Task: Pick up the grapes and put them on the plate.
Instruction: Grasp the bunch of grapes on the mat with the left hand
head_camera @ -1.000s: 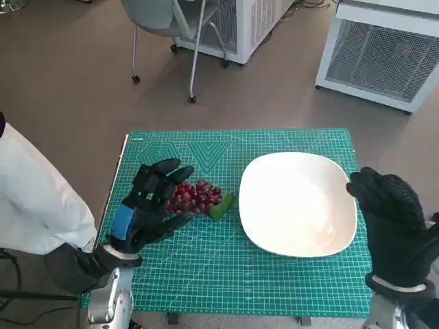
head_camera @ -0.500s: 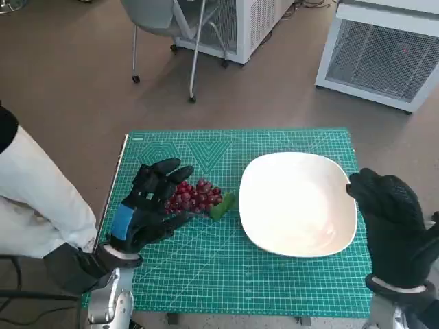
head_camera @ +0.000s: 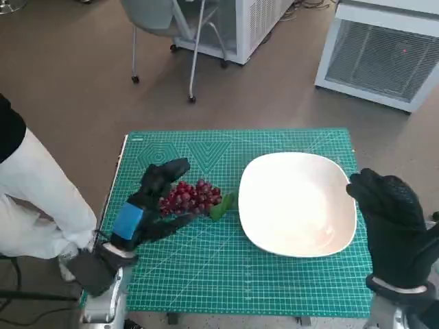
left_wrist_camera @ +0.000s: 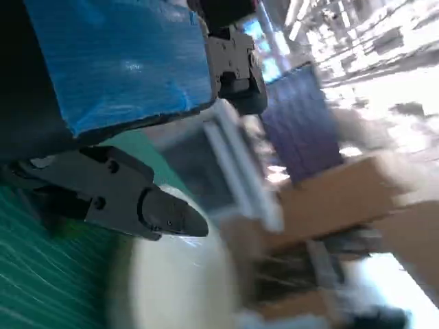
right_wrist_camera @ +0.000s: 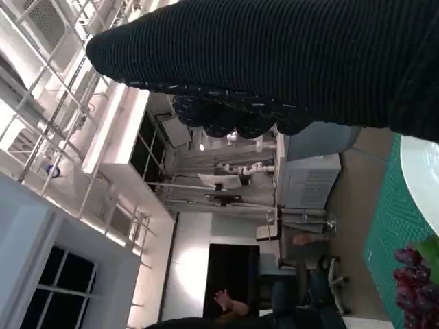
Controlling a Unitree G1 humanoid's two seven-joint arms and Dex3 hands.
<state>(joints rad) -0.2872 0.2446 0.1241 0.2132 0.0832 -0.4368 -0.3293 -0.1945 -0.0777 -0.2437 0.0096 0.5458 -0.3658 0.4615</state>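
Observation:
A bunch of dark red grapes (head_camera: 193, 197) with a green leaf (head_camera: 223, 205) lies on the green cutting mat (head_camera: 206, 274), just left of the white plate (head_camera: 298, 203). My left hand (head_camera: 147, 205) has rolled onto its side at the bunch's left end. Its fingers (head_camera: 167, 171) reach over the far side and one finger lies along the near side. In the left wrist view the black fingers (left_wrist_camera: 147, 205) stand apart, and the grapes are hidden there. My right hand (head_camera: 393, 223) hovers by the plate's right rim and holds nothing. The right wrist view catches the grapes (right_wrist_camera: 414, 282) at its edge.
The plate fills the mat's right half and holds nothing. A person in white trousers (head_camera: 34, 199) stands close at the left of the table. A chair (head_camera: 164, 27) and white cabinets (head_camera: 384, 48) stand on the floor beyond the far edge.
My left hand has rolled and drawn its fingers in around the left end of the grapes. The person's trouser leg at the left has shifted. My right hand has stayed put.

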